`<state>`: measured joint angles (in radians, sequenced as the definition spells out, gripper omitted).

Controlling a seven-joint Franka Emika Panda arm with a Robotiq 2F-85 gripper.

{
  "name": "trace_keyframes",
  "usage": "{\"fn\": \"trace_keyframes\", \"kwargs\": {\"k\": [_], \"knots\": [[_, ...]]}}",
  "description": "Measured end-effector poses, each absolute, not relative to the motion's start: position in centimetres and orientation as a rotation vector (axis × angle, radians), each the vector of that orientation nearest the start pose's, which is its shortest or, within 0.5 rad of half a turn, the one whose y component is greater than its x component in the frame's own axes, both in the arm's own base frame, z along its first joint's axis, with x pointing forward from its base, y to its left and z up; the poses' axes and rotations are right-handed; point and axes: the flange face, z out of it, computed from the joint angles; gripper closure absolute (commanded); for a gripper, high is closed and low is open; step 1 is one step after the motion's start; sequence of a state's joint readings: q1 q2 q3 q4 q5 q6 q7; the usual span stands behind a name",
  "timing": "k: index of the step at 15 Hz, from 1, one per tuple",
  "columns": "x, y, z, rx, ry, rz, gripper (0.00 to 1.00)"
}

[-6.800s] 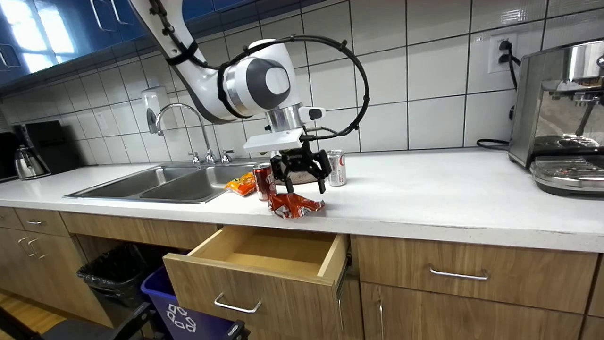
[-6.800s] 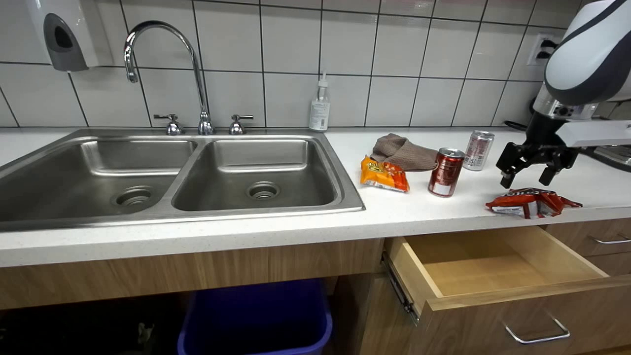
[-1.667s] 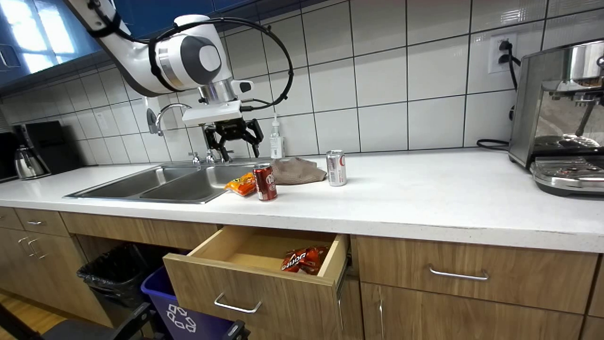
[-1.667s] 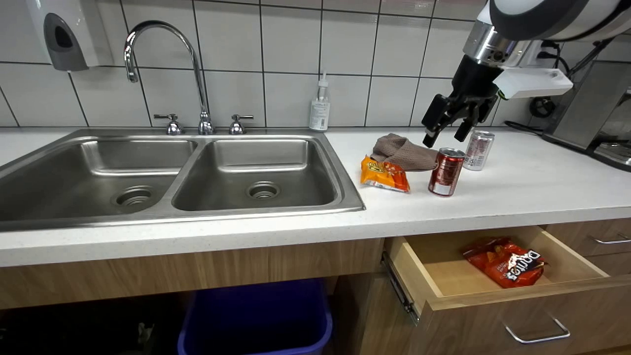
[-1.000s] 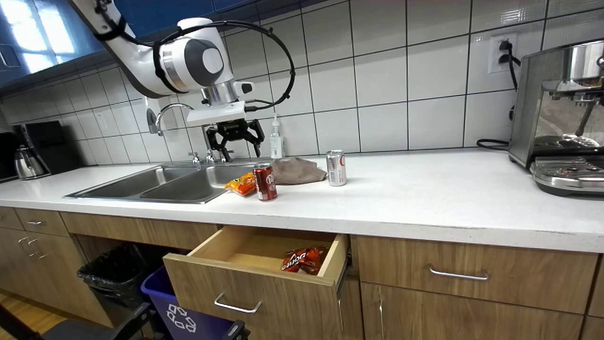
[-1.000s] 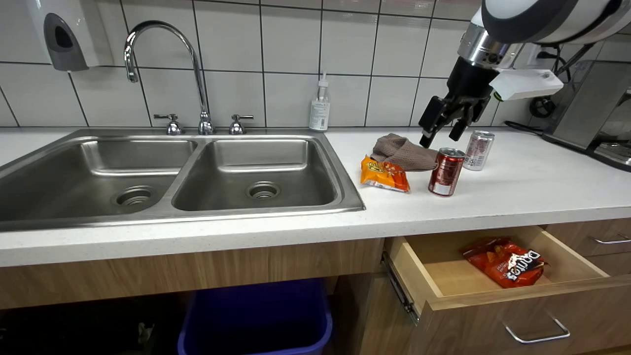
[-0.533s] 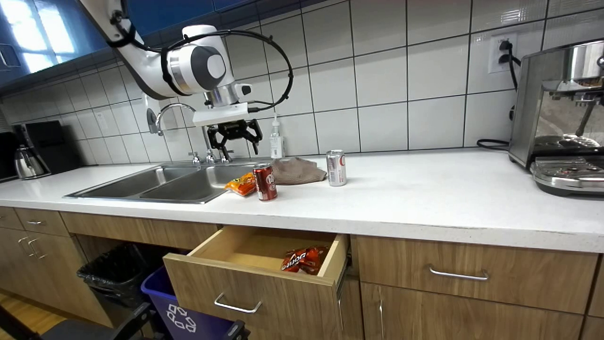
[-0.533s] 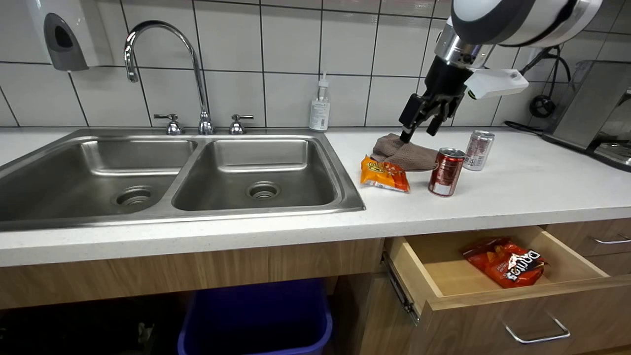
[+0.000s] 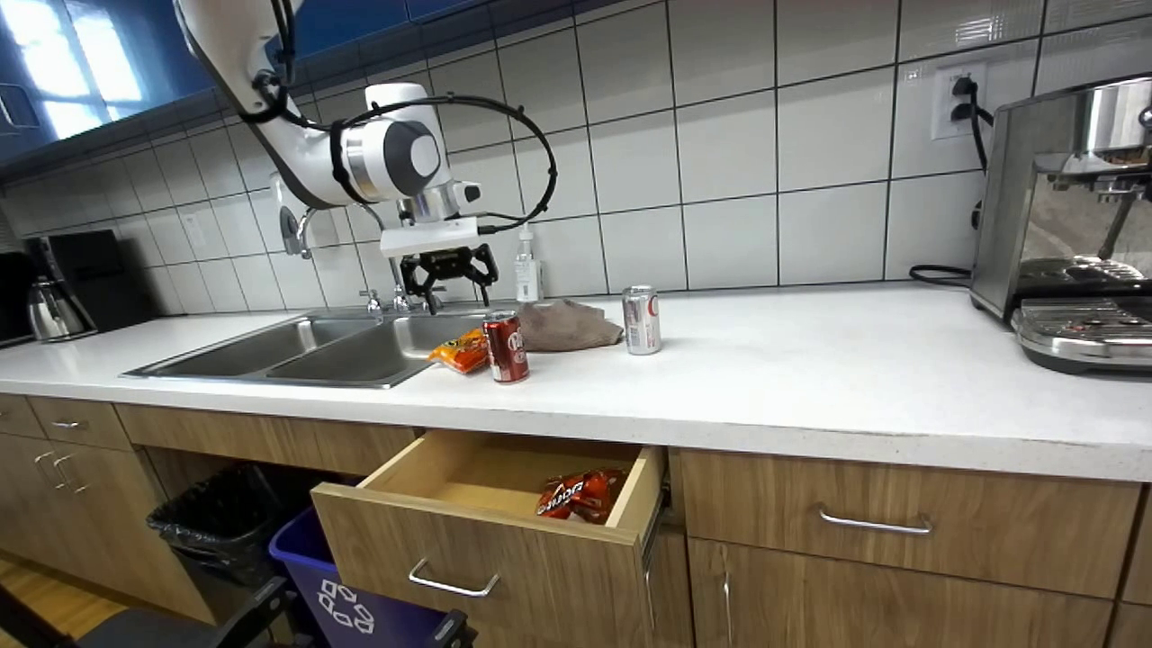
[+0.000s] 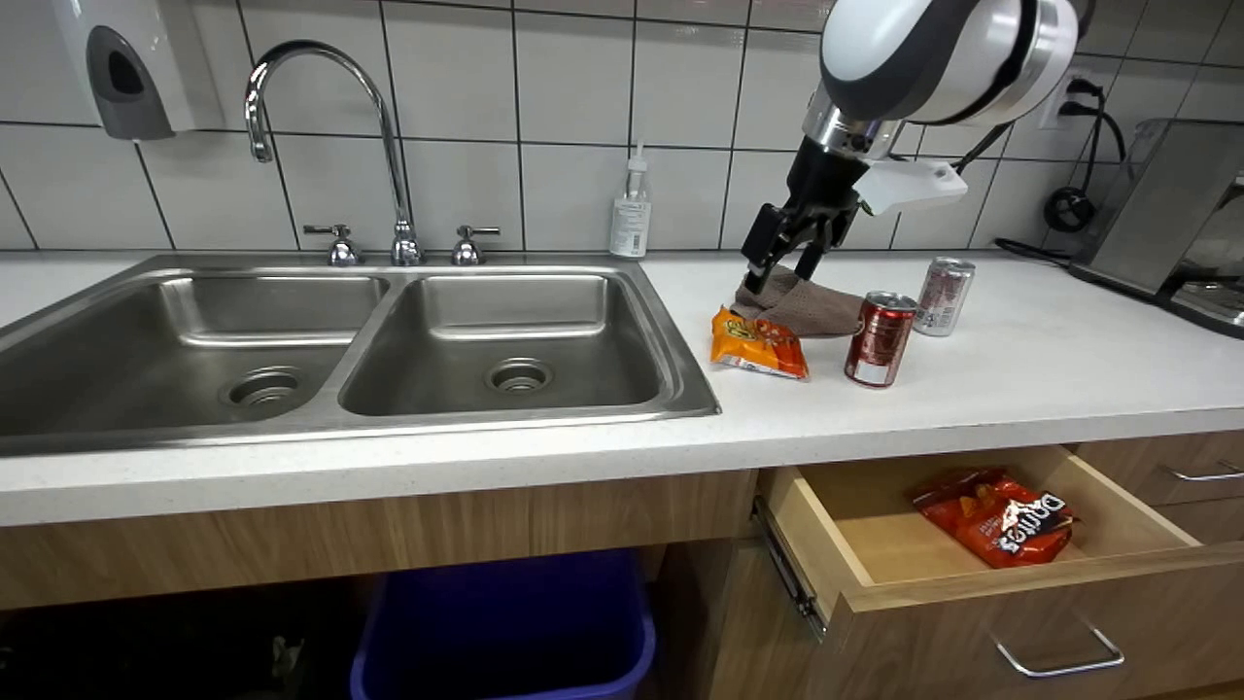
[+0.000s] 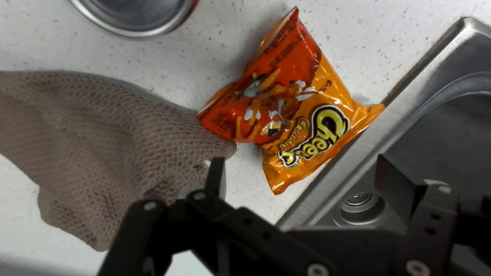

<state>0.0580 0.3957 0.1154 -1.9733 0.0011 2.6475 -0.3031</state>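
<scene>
One crinkled Cheetos bag (image 11: pixel 295 115), glossy orange and red, lies on the white counter (image 10: pixel 1069 379) between a brown cloth (image 11: pixel 96 142) and the sink (image 11: pixel 368 147). The gripper (image 10: pixel 779 277), its jaws spread apart, hangs lower and closer to the bag than a moment ago.

White arm (image 9: pixel 308 155) with dark-grey panels (image 9: pixel 398 158), black cable (image 9: pixel 553 171), black pincer (image 9: pixel 460 303).

Wrist view: cloth (image 11: pixel 103 142), can (image 11: pixel 138 15), sink (image 11: pixel 425 80) cut off.

A white-tiled wall (image 9: pixel 720 144) runs beneath glossy blue cabinets (image 9: pixel 157 63)
</scene>
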Motion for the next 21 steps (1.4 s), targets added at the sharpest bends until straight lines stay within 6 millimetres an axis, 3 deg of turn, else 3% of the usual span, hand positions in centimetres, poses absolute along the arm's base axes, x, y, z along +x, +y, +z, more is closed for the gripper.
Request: {"fn": "trace_keyframes", "kwargs": {"k": [10, 21], "knots": [[65.8, 11.7, 24.8, -2.998, -0.740, -0.345, 0.00], [67.2, 12.7, 22.7, -2.980, -0.782, -0.343, 0.00]]}}
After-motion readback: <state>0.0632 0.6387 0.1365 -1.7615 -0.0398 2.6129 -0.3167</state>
